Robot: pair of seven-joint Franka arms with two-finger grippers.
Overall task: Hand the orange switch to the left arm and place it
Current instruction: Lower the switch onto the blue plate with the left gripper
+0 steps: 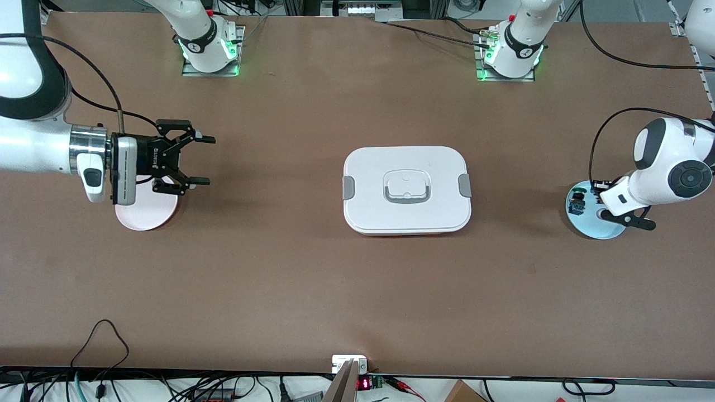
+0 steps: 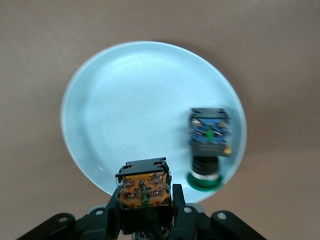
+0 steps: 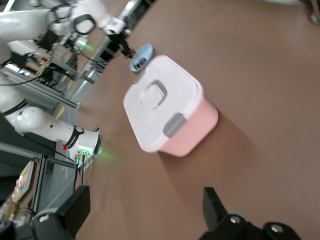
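My left gripper is over the light blue plate at the left arm's end of the table. In the left wrist view it is shut on the orange switch, held just above the plate's rim with its orange base up. The white box stands in the middle of the table, lid on; it also shows in the right wrist view. My right gripper is open and empty above the edge of a pink plate, pointing toward the box. Its fingers stand wide apart.
A second small switch with a green cap and blue base lies on its side on the blue plate; in the front view it lies beside the left gripper. Bare brown table surrounds the box on all sides.
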